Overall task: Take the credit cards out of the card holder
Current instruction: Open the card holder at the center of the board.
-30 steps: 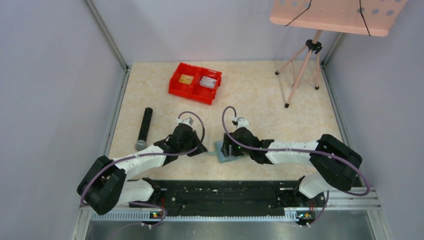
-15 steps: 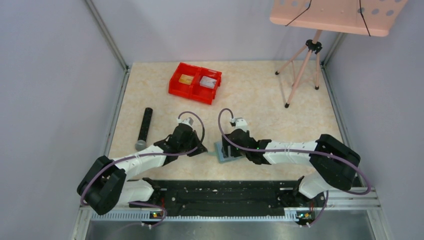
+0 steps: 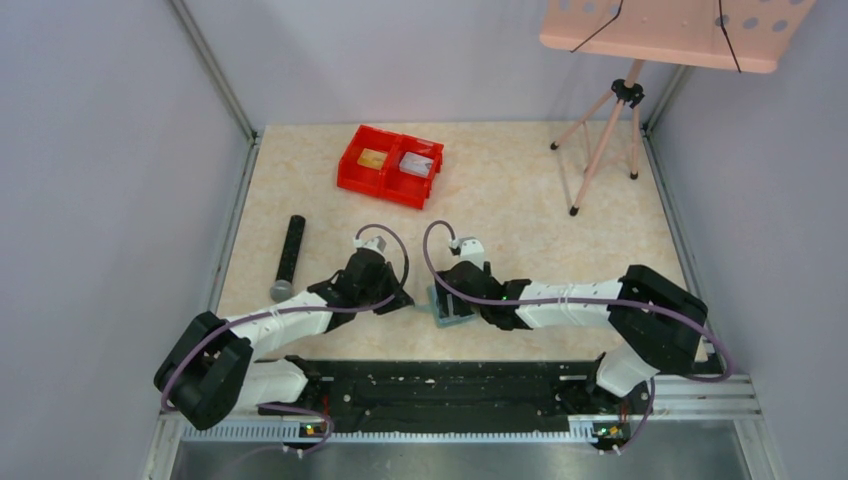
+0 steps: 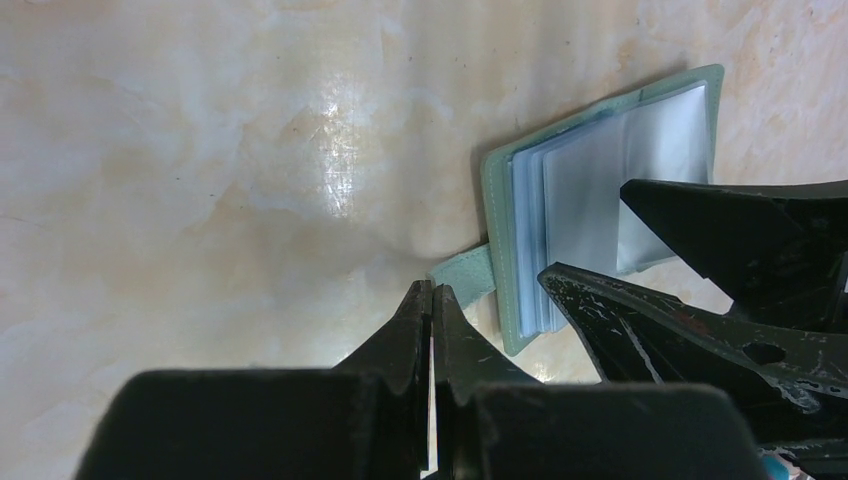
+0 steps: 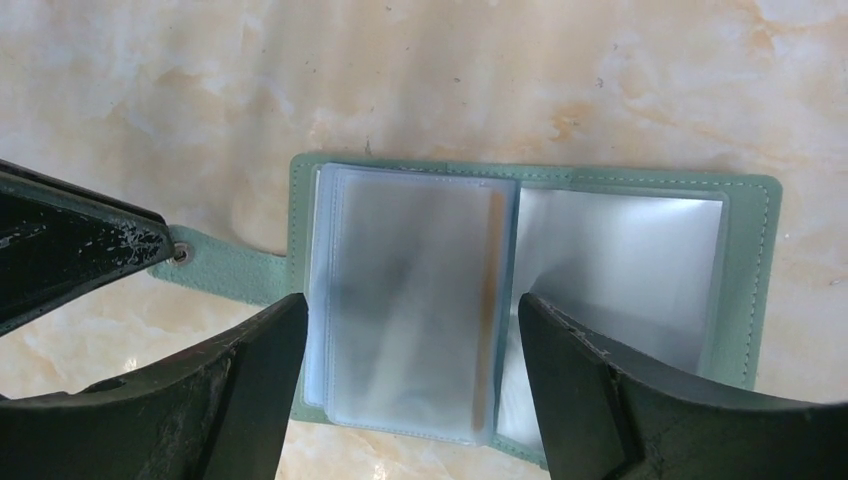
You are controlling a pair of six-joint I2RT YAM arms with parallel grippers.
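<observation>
Your left gripper [image 4: 432, 292] pinches the tab [image 5: 225, 268] of the open card holder [image 5: 748, 300]; your right gripper [image 5: 410, 305], jaws spread, straddles its sleeves [image 5: 420, 240].

Card holder [image 5: 510, 290] on table [image 3: 560, 190]; left tool [image 4: 432, 300] at its left; bin [image 3: 392, 166] behind.

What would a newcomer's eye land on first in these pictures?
Probably the open green card holder lying near the front edge of the table, its clear sleeves spread between the open fingers of the right gripper. The left gripper, shut, has its tip at the holder's small tab. Farther back, a bright red bin stands out against the pale tabletop.
</observation>
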